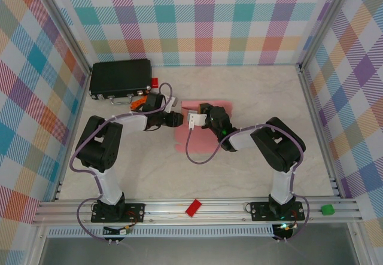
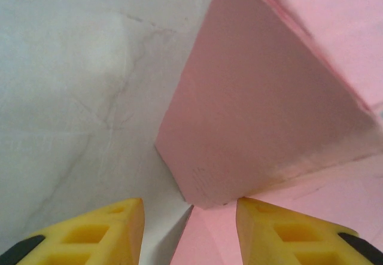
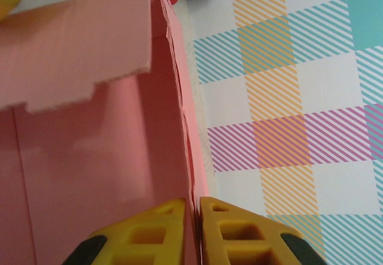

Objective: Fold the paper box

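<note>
While the right gripper [image 3: 192,204], low in its wrist frame, pinched a thin upright wall of the paper box [image 3: 119,151], the left gripper [image 2: 188,208] stood partly open and empty, the box's raised flap [image 2: 257,115] just beyond its gap, stretching toward the upper right.

You have nothing legible here: no text, label, brand, number or sign can be read on any surface. In the left wrist view, the paper box [image 2: 257,127] has a few faint grey specks on its pink face near the lower edge, too faint to make out as letters or figures. Any marking on the black case [image 1: 119,78] is too small to tell.
</note>
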You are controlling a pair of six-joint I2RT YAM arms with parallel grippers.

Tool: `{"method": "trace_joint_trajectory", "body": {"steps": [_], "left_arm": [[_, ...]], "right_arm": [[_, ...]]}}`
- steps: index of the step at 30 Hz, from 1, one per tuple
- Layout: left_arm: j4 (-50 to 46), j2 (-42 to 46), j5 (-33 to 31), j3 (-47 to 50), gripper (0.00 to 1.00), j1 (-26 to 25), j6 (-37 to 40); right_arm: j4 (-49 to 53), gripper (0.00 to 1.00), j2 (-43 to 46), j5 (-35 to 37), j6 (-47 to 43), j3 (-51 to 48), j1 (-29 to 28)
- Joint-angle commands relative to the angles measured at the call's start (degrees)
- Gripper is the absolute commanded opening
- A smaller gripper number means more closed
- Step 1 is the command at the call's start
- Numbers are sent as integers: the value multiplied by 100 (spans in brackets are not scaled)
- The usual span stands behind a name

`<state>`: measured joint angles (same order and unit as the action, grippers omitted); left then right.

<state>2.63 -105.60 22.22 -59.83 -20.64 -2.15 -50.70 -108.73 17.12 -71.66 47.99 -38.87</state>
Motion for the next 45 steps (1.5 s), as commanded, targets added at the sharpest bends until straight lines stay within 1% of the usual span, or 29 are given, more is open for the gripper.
{"method": "trace_joint_trajectory", "body": {"steps": [1,7,10,13,18,25,30,33,39,45], "left_arm": [[519,-49,-149,146,44,-86,-118],[1088,-13,-413,367,43,-142,-252],[1301,-9,-429,445,43,-150,-255],[1436,-45,-351,464,43,-150,-241],[1446,-74,-50,460,45,-150,-64],[1590,-140,17,486,47,-159,-18],[1702,-219,-127,445,48,-160,-70],[1801,-276,-323,433,47,-168,-146],[2163,-333,-336,464,47,-186,-263],[2315,-380,-537,442,47,-230,-301]], "right_arm": [[253,15,-164,-16,-6,45,-42],[270,15,-166,-12,3,53,-48],[288,15,-166,-2,-6,58,-49],[295,14,-175,6,-6,62,-44],[334,14,-176,10,-15,88,-47],[361,14,-184,10,-6,114,-50],[368,14,-185,6,-6,114,-52],[368,14,-193,10,-6,114,-48],[385,14,-209,3,-6,123,-55],[411,14,-211,6,-6,141,-49]]}}
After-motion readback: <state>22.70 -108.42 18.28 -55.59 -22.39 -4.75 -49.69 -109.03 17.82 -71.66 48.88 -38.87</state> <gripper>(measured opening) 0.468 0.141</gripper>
